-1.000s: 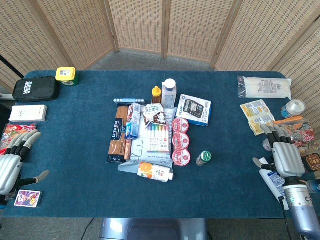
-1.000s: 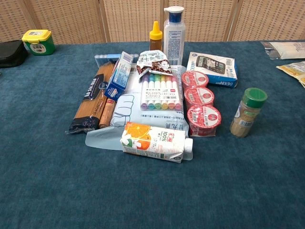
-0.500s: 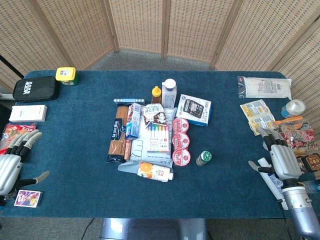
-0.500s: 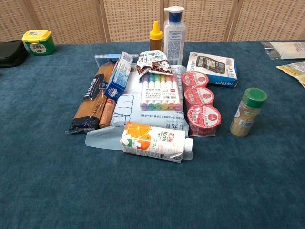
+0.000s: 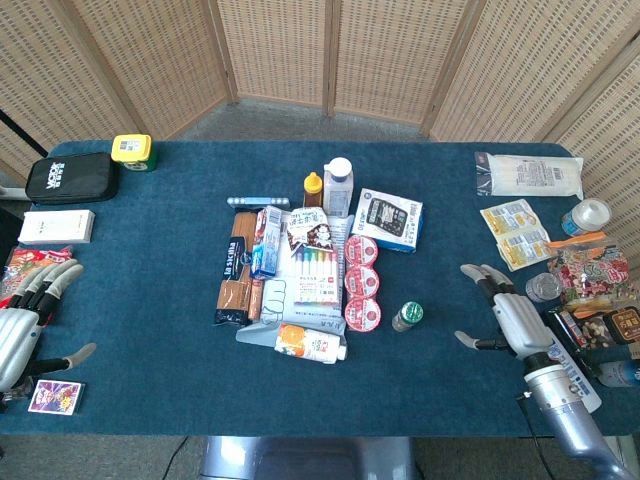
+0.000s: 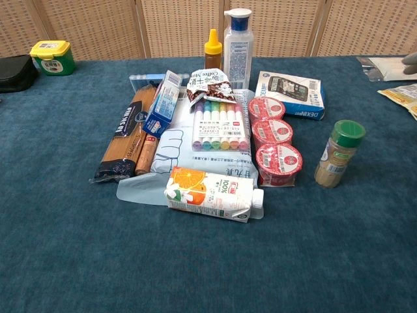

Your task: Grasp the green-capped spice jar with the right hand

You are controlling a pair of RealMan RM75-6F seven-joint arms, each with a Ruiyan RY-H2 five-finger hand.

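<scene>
We see the silver right hand (image 5: 512, 320) hovering palm-down over the blue felt-covered table (image 5: 150, 260), fingers spread, thumb out, grasping nothing, well to the right of the green-capped cylindrical spice jar (image 5: 407, 316). That clear jar of tan powder stands upright just beside the red foil-lidded cups (image 5: 362, 282). Our left hand (image 5: 25, 325) rests released at the table's left edge.

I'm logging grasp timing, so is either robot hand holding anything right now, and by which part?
Nothing is held. The right robot hand is open, apart from the spice jar; the left robot hand is open too.
</scene>
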